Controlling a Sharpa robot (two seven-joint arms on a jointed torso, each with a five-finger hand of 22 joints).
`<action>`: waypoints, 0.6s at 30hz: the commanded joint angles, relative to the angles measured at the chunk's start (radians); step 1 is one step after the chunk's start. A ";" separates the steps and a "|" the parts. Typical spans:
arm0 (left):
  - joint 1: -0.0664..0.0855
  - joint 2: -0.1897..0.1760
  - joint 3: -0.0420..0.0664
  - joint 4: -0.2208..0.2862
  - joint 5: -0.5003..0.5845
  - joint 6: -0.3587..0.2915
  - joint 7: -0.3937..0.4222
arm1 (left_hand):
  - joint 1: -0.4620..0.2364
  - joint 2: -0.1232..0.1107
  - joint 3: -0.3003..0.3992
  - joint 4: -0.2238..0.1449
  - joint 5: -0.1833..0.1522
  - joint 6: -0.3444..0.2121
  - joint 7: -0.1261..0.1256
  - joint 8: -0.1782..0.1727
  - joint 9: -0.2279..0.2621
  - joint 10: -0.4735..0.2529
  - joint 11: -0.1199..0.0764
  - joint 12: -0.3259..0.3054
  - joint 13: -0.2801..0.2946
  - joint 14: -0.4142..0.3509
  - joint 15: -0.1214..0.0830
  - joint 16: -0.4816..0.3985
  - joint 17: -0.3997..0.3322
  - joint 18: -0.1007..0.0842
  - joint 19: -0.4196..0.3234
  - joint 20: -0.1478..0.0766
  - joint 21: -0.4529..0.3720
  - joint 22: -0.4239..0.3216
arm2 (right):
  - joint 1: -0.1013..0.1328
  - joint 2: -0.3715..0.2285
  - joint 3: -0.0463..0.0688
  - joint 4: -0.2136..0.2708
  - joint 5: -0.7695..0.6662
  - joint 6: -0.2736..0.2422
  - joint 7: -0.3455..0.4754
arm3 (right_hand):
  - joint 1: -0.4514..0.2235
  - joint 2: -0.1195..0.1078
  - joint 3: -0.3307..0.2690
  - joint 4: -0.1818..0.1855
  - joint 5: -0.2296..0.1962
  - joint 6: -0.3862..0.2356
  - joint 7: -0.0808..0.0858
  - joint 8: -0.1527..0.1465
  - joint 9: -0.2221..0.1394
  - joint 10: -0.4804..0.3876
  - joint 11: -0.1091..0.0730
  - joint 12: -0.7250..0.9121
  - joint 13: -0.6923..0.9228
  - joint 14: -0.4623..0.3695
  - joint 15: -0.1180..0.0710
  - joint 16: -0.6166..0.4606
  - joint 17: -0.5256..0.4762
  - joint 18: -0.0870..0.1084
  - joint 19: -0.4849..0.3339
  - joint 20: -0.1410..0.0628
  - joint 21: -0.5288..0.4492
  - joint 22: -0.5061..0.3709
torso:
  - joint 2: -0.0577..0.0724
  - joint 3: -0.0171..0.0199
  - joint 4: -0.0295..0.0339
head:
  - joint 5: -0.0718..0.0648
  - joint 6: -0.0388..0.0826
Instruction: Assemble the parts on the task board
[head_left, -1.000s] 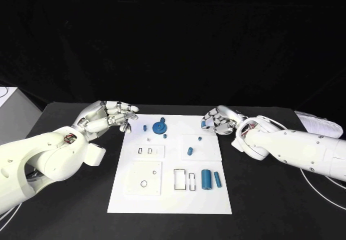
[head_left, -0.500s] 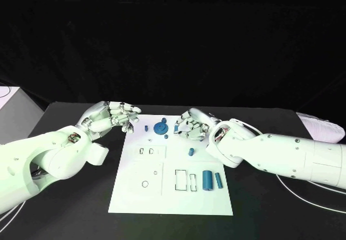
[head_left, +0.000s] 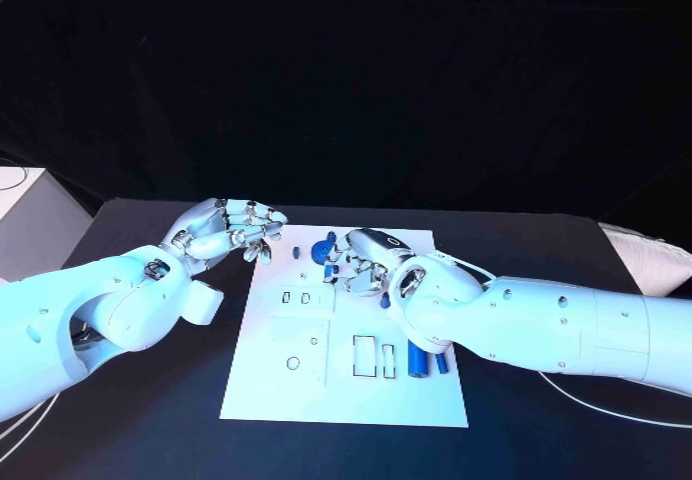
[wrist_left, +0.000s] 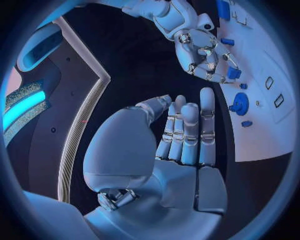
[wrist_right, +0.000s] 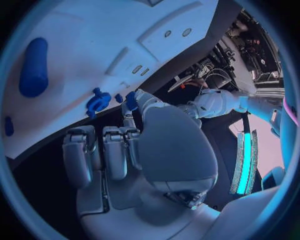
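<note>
Watching the right hand (head_left: 368, 268) hover low over the far half of the task board (head_left: 339, 395). Its fingers are half curled. A small blue bit sits right at the fingertips, and it's pinched, not just lying on the board beneath.

The left hand (head_left: 228, 232) hangs off the board's far corner on its own side, with its fingers drawn in together and nothing in them.

Key relation: the gear-shaped part (head_left: 329, 248) stands between the two hands. It's just beyond the right hand's fingertips, on the side facing the left hand. The right wrist view puts the gear (wrist_right: 98, 101) just off the thumb tip, so the right hand is clearly nearer. The left hand would have to cross the board edge and a small peg (head_left: 299, 253) to reach it.

The big blue cylinder (head_left: 417, 362) lies behind the right hand, back toward its forearm. Its long axis runs roughly across that arm's line of approach, and a thinner one lies parallel just beside it.

My read is that the next move is the right hand's, a short carry of the small blue bit to the slotted plate. The risk is knuckles clipping the loose small bits around the gear.
</note>
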 joint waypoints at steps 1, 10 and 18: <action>0.000 0.004 0.001 0.000 -0.011 -0.019 -0.011 | -0.010 0.000 0.008 -0.001 -0.002 -0.010 -0.002 0.019 0.010 -0.012 -0.002 0.043 0.023 0.022 -0.002 0.043 0.050 0.007 0.004 -0.005 0.013 0.006 | -0.008 0.013 -0.001 0.001 -0.107 0.015 -0.061 | -0.007 -0.005 0.008 0.000 0.003 0.022 -0.020 0.001 0.026 0.093 -0.006 0.002 0.250 0.104 -0.007 0.000 0.254 -0.010 0.096 -0.007 0.000 0.248 | 0.000 -0.0003 0.0024 | -0.001 -0.004; 0.000 0.008 0.000 -0.003 -0.017 -0.020 -0.034 | -0.028 -0.007 0.019 0.010 -0.002 -0.068 -0.010 0.159 0.085 -0.087 -0.007 0.297 0.154 0.079 -0.005 0.179 0.212 0.007 0.011 -0.008 0.075 0.035 | -0.026 0.045 -0.005 -0.014 -0.160 0.021 -0.080 | -0.009 -0.008 0.011 -0.001 0.008 0.022 -0.021 0.004 0.027 0.094 -0.007 0.003 0.251 0.104 -0.008 0.001 0.254 -0.010 0.097 -0.008 0.002 0.250 | 0.001 0.0011 0.0012 | -0.007 -0.005; 0.000 0.011 0.000 -0.004 -0.019 -0.018 -0.042 | -0.030 -0.009 0.024 0.013 -0.002 -0.083 -0.011 0.181 0.095 -0.096 -0.007 0.338 0.171 0.092 -0.005 0.200 0.240 0.007 0.011 -0.009 0.088 0.041 | -0.036 0.062 -0.008 -0.022 -0.178 0.034 -0.088 | -0.011 -0.010 0.014 -0.001 0.011 0.022 -0.021 0.006 0.027 0.093 -0.007 0.002 0.251 0.104 -0.008 0.000 0.253 -0.010 0.096 -0.008 0.001 0.249 | 0.000 0.0008 0.0019 | -0.004 -0.010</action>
